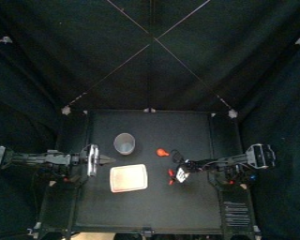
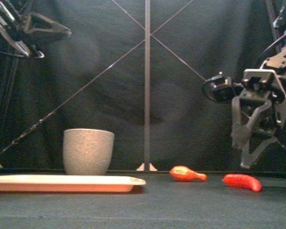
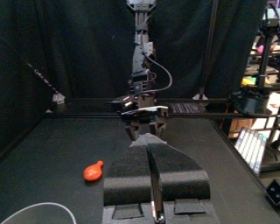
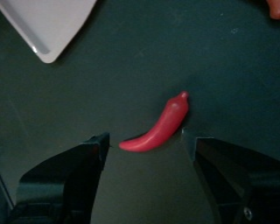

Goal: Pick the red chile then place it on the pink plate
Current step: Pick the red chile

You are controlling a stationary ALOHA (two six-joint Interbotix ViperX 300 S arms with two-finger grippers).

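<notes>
The red chile (image 4: 161, 125) lies on the black table right of the pink plate (image 1: 127, 178), seen also low in the front view as the chile (image 2: 242, 182). My right gripper (image 4: 154, 162) hangs open just above it, one jaw on either side, not touching; from the front the right gripper (image 2: 250, 154) is a short way over the chile. The pink plate (image 2: 64, 182) is flat and bare. My left gripper (image 3: 154, 142) rests shut and holds nothing, by the table's left side beside the plate (image 1: 93, 161).
A tall grey speckled cup (image 2: 88, 150) stands behind the plate. An orange-red toy (image 2: 188, 173) lies between the cup and the chile, also the toy (image 3: 94, 171) in the left wrist view. A plate corner (image 4: 49, 22) shows beyond the chile.
</notes>
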